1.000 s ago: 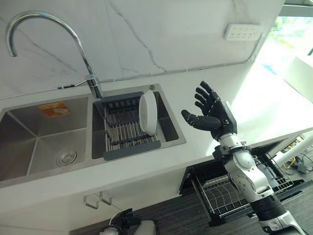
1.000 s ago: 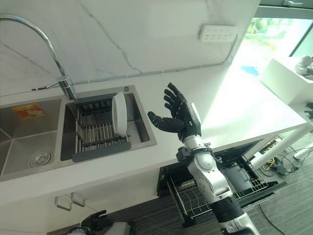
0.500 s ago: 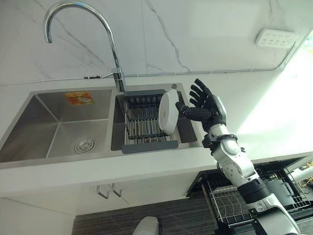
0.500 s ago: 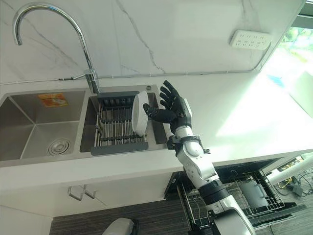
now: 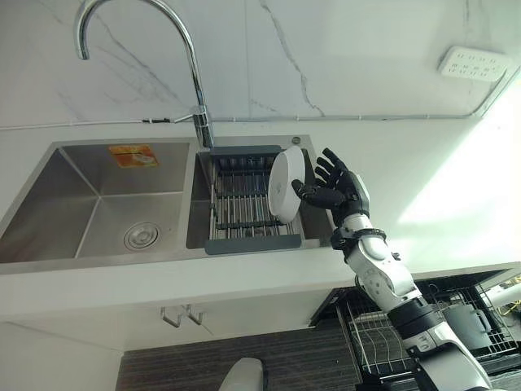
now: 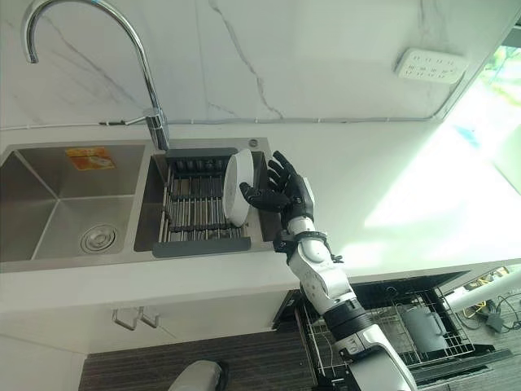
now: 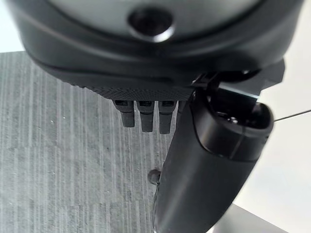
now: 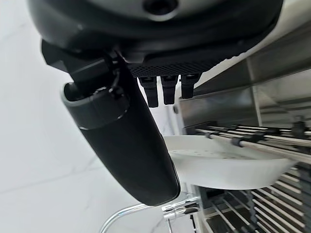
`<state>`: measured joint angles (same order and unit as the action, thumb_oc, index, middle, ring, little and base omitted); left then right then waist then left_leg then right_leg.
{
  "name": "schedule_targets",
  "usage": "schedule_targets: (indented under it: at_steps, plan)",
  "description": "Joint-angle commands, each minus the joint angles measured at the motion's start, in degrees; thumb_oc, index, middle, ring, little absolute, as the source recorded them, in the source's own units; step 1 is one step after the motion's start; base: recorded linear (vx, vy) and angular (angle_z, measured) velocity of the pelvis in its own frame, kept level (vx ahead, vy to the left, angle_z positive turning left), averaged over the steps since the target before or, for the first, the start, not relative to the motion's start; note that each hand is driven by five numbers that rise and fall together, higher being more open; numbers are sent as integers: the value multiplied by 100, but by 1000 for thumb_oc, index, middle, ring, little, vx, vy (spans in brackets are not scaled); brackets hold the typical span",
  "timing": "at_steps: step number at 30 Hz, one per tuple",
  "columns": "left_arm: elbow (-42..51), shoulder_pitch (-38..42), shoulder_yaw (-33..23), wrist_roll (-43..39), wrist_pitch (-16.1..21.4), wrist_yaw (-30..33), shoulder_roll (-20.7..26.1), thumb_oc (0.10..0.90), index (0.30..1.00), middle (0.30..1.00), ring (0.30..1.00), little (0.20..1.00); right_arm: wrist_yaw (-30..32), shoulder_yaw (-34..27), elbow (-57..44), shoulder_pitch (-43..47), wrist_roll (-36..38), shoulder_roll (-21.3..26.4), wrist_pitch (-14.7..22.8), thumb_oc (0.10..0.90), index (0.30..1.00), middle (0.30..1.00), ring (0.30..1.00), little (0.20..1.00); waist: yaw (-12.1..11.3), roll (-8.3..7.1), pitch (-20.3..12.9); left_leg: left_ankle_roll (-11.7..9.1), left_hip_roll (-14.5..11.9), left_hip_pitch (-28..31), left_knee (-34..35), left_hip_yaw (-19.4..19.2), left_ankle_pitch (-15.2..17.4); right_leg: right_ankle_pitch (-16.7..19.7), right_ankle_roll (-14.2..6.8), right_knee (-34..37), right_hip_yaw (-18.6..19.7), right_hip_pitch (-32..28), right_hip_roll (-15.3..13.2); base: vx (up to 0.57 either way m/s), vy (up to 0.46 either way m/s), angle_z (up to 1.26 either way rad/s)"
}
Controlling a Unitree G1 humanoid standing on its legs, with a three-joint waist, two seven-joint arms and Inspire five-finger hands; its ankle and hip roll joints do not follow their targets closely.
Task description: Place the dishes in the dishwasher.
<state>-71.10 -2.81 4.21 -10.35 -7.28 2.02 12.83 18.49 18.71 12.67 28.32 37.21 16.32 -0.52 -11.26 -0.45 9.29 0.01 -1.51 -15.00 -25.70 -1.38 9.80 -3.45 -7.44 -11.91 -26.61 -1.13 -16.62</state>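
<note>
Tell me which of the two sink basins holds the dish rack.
The right basin, beside the faucet. It holds the dark dish rack with a white plate standing on edge; the left basin has only a drain.

Right hand (image 5: 335, 189) now closer beside the plate (image 5: 286, 173).

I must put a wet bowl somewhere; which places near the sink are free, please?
Free: the left basin, and the white counter right of the sink, toward the wall socket. Crowded: the drying rack in the right basin, where the open right hand reaches the standing white plate.
</note>
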Motion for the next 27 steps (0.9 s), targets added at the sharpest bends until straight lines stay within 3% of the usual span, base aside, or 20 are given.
schedule_targets:
  at_steps: [1,22,23,24,26,27]
  plan:
    - [-174,-35,176,188,12,121,224,800,900,900,900,900,-17,-24,-29,901,-15,26,538,800,900,900,900,900,-121,92,-314,-357,-352,546,851,-193,178,-869,-236,-528,156,136,-147,33,3,3]
    - [-121,-105,168,56,-33,33,266,800,900,900,900,900,-331,290,301,995,89,-243,455,800,900,900,900,900,-267,143,-252,-303,-264,506,851,-72,139,-816,-277,-528,114,121,-201,12,0,1]
    - [-121,-110,169,58,-27,29,273,800,900,900,900,900,-351,298,326,998,97,-246,446,750,825,825,825,825,-272,144,-252,-303,-263,503,851,-68,137,-815,-279,-528,114,122,-200,0,0,0]
    - [-117,-111,168,72,-26,24,283,800,900,900,900,900,-363,312,361,1000,103,-246,433,671,707,707,707,707,-283,145,-249,-302,-259,499,851,-57,130,-812,-281,-528,110,118,-200,0,0,0]
    - [-113,-108,174,71,-33,23,291,800,900,900,900,900,-361,334,419,1006,81,-256,443,414,321,321,321,321,-292,143,-246,-303,-256,495,851,-51,125,-810,-279,-528,107,118,-201,0,0,0]
    - [-109,-102,189,55,-41,21,298,800,900,900,900,900,-382,353,462,1011,58,-258,446,400,300,300,300,300,-296,147,-244,-304,-254,492,851,-47,126,-809,-282,-528,107,120,-202,0,0,0]
